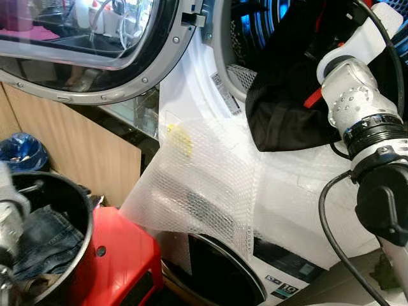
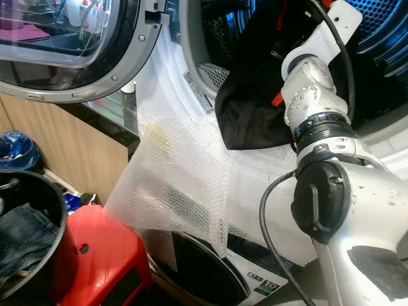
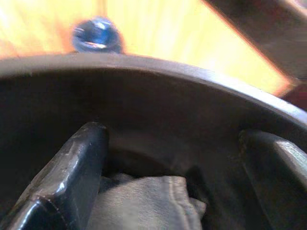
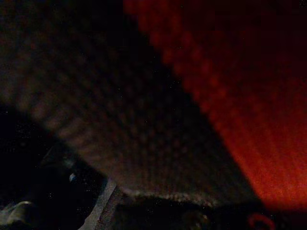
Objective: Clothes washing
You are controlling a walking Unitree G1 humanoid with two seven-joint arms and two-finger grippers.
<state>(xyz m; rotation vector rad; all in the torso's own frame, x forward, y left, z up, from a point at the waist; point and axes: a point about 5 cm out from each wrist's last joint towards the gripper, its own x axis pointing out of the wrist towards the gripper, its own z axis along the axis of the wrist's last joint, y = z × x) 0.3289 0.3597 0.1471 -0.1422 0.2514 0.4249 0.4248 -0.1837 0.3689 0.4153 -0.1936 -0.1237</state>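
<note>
The right arm [image 2: 319, 115] reaches into the washer drum [image 1: 255, 32], where a black garment [image 1: 287, 108] spills over the rim — its grip can't be made out. Low on the left, the left gripper [image 3: 172, 158] hangs spread over jeans [image 1: 44, 239] in a black bucket [image 1: 76, 191].

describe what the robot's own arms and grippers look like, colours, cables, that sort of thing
The right arm is silver metal with speckled joints, black ribbed collars, a black round cap at the elbow and a white bracket near the wrist. A black cable loops along it. The left gripper's fingers are black, blocky and scuffed.
</note>
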